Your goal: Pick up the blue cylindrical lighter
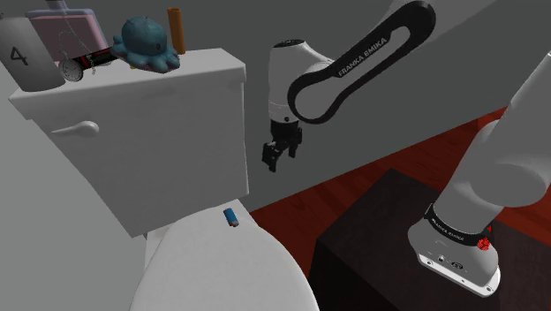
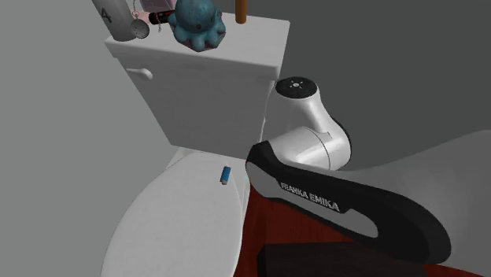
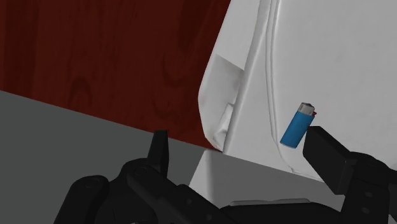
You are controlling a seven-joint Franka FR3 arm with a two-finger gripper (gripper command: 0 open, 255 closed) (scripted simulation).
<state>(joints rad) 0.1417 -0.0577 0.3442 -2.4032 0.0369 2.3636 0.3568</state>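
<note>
**Desk:** What is nearest the lens?

**Photographer:** The black gripper point(image 3: 236, 135), its two fingers standing well apart with nothing between them. In the shoulder view it hangs point(image 1: 281, 152) in the air beside the cistern, above the lighter and off to that view's right.

**Desk:** And the lighter itself?

**Photographer:** The blue lighter point(image 3: 296, 126) lies flat on the closed white toilet lid point(image 1: 221, 274), close to the foot of the cistern point(image 1: 150, 150). It is a short, rounded blue barrel with a silvery cap and a speck of red at one end.

**Desk:** How will it handle?

**Photographer:** By its look, light and stiff, with a smooth body that could slip or roll on that glossy, gently domed lid. The safest hold is probably across the middle of the blue barrel, clear of the cap, with the fingers closing on its long sides.

**Desk:** And behind it?

**Photographer:** The cistern is a plain white box with a matt finish and a curved flush lever point(image 1: 78, 129) on its front. On top sit a teal octopus toy point(image 1: 146, 44) with a lumpy, rounded body, an upright orange-brown cylinder point(image 1: 177, 28), and a grey cylinder marked 4 point(image 1: 26, 55). Beside the toilet the floor point(image 1: 353, 194) is dark red wood with visible grain.
</note>
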